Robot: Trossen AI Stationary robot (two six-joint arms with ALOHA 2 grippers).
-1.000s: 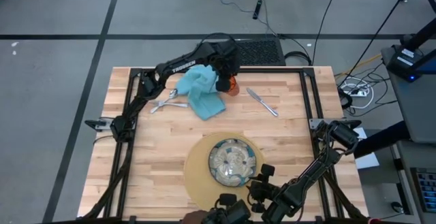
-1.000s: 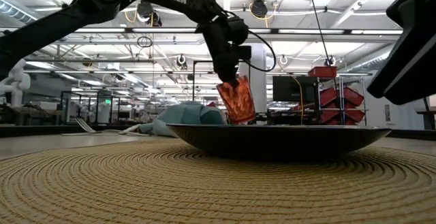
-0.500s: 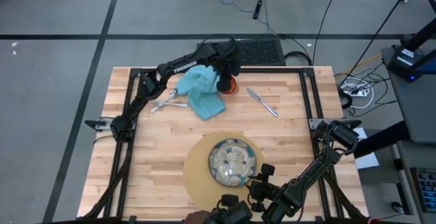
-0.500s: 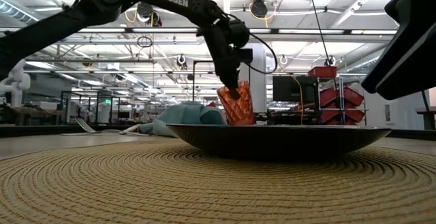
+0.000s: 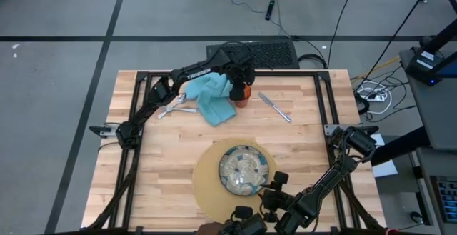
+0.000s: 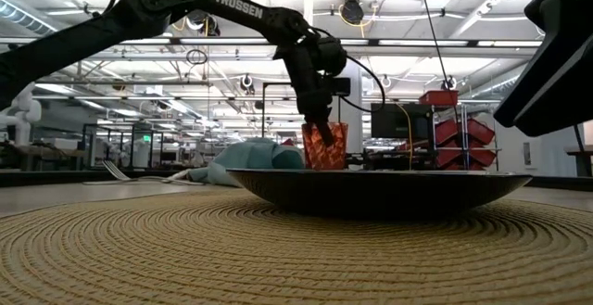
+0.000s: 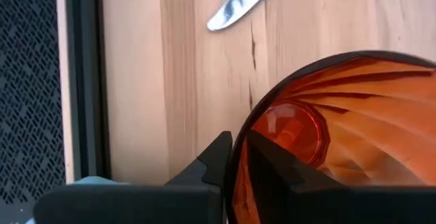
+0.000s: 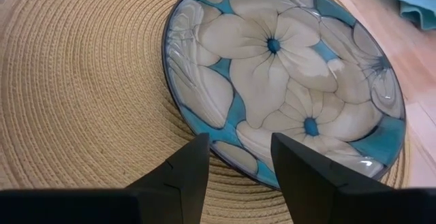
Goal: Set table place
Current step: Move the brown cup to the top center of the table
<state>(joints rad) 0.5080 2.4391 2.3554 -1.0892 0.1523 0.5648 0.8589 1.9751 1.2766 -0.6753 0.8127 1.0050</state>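
White "TROSSEN" lettering runs along the left arm; its gripper (image 6: 321, 136) pinches the ribbed orange cup's (image 6: 325, 146) rim over the light wooden table (image 5: 307, 149); right gripper (image 8: 238, 157) released

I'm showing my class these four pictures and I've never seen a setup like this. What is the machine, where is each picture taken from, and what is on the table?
Two robot arms work at a wooden table. One camera looks straight down, one sits at tabletop height, and one rides on each wrist. The left gripper pinches the rim of an orange cup at the table's far side, beside a teal napkin. A knife lies to the right, more cutlery to the left. At the near edge, a flowered bowl sits on a round woven mat, with the open right gripper over its rim.
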